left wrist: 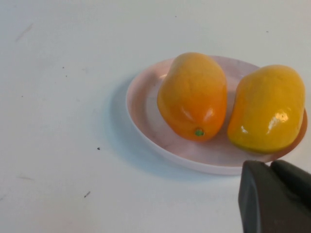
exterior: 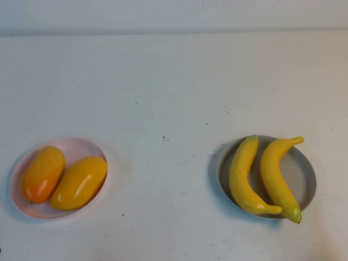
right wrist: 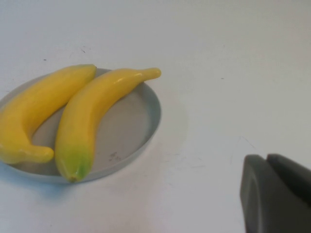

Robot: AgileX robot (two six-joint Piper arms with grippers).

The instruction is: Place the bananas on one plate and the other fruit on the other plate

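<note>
Two yellow bananas (exterior: 246, 176) (exterior: 277, 176) lie side by side on the grey-blue plate (exterior: 304, 174) at the right; they also show in the right wrist view (right wrist: 97, 114) (right wrist: 34, 109) on that plate (right wrist: 131, 131). Two plump orange-yellow fruits (exterior: 42, 174) (exterior: 80, 183) lie on the pale pink plate (exterior: 76, 145) at the left, also in the left wrist view (left wrist: 193, 96) (left wrist: 268, 109) inside the plate. My left gripper (left wrist: 271, 167) is shut and empty, just off the pink plate's edge. My right gripper (right wrist: 267, 160) is shut and empty, over bare table beside the grey plate. Neither gripper shows in the high view.
The white table (exterior: 174, 98) has small dark specks and scuffs. Its far edge meets a pale wall at the back.
</note>
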